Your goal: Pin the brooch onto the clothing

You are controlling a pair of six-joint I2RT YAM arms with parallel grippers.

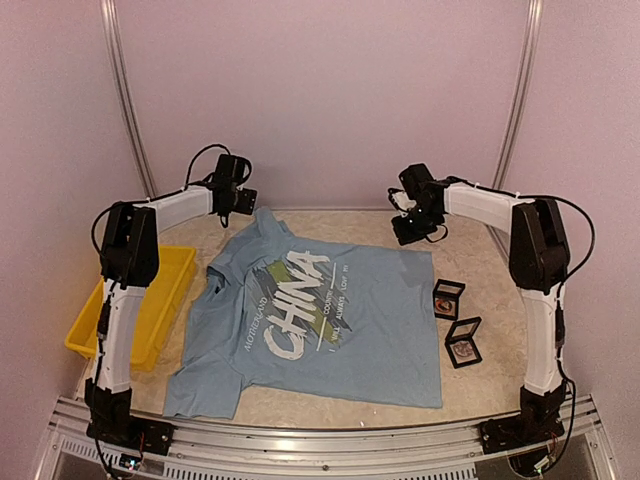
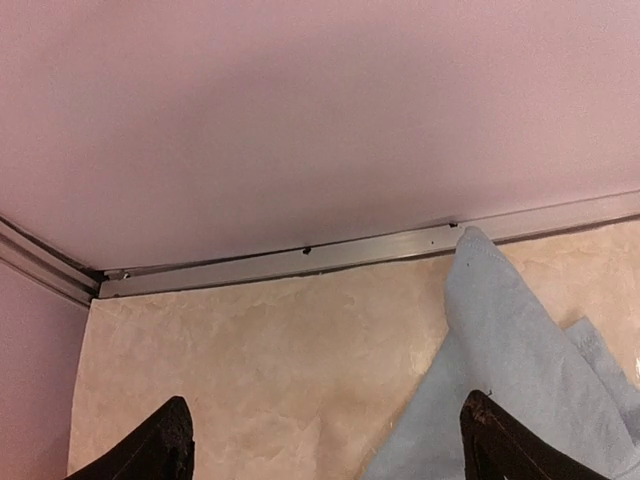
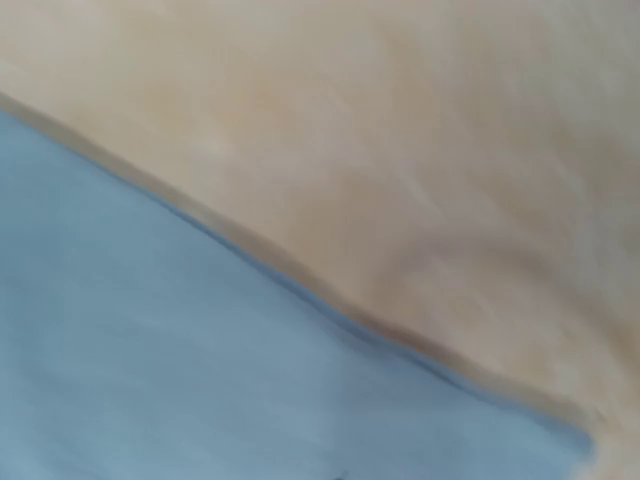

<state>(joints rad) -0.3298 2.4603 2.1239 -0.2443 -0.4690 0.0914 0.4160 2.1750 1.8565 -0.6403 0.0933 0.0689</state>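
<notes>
Top external shows the T-shirt [image 1: 330,320] flat on the table [image 1: 480,250], print up, chest likely bared for pinning. My left claw [image 1: 235,208] gapes empty over its far left corner; my right claw [image 1: 411,233], pinched shut, hovers by the far right corner.

The left arm [image 1: 125,300] rises from its base at the near left, bends at the elbow and reaches toward the far side, a little to the right. The left gripper [image 1: 233,212] points forward and slightly down at the far left, and its two fingers [image 2: 150,448] stand wide apart. The right arm [image 1: 540,300] rises from the near right and reaches far and to the left. The right gripper [image 1: 410,234] hangs low at the far right, with its jaws pressed together
</notes>
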